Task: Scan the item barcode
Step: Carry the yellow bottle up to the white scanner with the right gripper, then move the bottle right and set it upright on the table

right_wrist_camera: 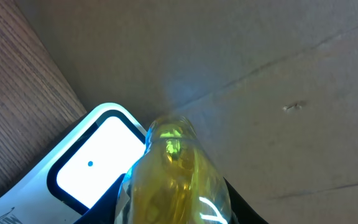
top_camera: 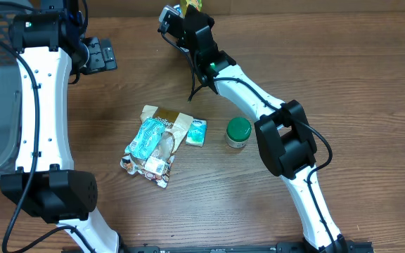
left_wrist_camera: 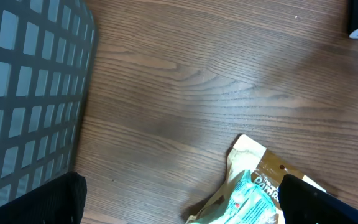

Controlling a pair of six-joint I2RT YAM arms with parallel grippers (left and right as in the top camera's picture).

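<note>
Two claws differ: right claw grasps a yellow bottle just beside the white scanner; left claw hangs released above the table near the basket.

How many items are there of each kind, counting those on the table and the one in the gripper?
Packets: 4 (3 piled packets, 1 small teal-white packet)
Jar with green lid: 1
Yellow bottle, in right gripper: 1
Total: 6, not counting the scanner and basket
</note>
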